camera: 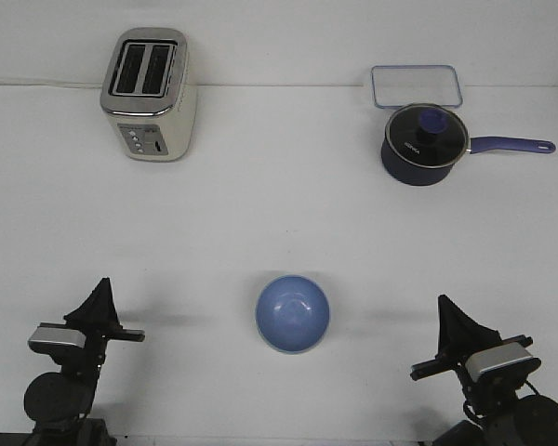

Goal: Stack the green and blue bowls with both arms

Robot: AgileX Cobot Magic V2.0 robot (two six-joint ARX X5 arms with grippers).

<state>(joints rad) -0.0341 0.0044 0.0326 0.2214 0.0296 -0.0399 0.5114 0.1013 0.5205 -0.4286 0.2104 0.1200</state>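
One high front camera looks forward and down over the table (279,204).

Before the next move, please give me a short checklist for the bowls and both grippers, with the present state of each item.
1. Round periwinkle blue bowl upright on the white table: ok.
2. Green bowl visible: not ok; a pale rim under the blue bowl may be it, cannot tell.
3. Left gripper apart from the bowl: ok.
4. Right gripper apart from the bowl: ok.
5. Grippers open or shut: both shut.
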